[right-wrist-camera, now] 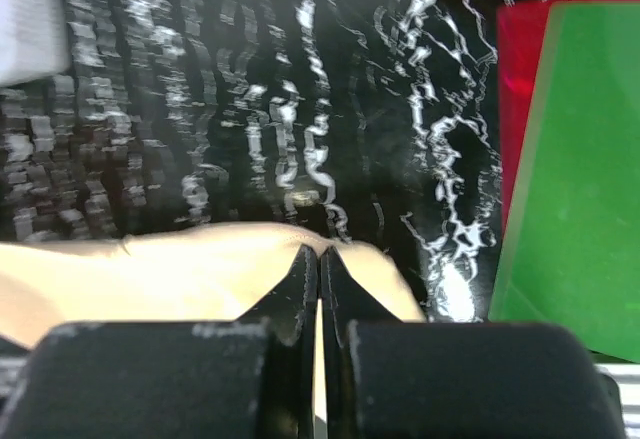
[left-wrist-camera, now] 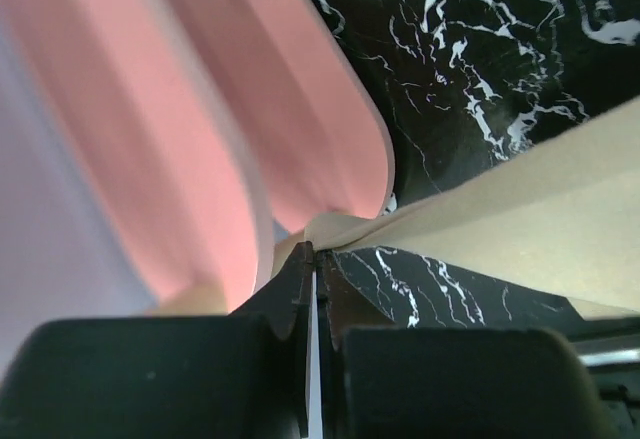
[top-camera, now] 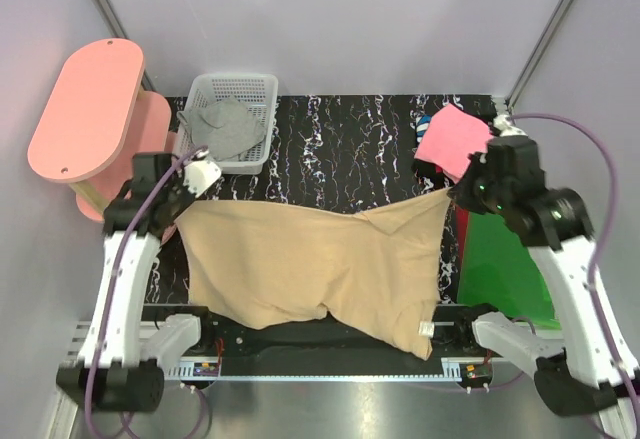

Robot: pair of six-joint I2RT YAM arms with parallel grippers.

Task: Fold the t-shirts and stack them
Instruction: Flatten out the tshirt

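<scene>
Left gripper (top-camera: pixel 188 202): jaws were seen pressed together on the far-left corner of the tan t-shirt (top-camera: pixel 310 269); in the left wrist view a thin fold of tan cloth was pinched between the fingertips.
Right gripper (top-camera: pixel 456 195): jaws were likewise seen closed, with the far-right corner of the same shirt nipped between them, as confirmed in the right wrist view.
Tan t-shirt: it was held stretched between the two grippers across the middle of the table (top-camera: pixel 340 144), with its far edge drawn taut. The lower part was draped down to the near edge. A small white neck label (top-camera: pixel 427 329) was noted by the near edge, right of centre.
Grey t-shirt (top-camera: pixel 225 127): it was found bunched inside the white mesh basket (top-camera: pixel 262 87) at the far-left corner of the table.
Pink t-shirt (top-camera: pixel 455 139): it was found lying at the far-right corner, just beyond the right gripper.
Green sheet (top-camera: pixel 505 269): it was laid flat along the right edge, just beside the tan shirt's right side.
Pink stand (top-camera: pixel 85 109): it was noted off the left edge of the table, close to the left gripper.
</scene>
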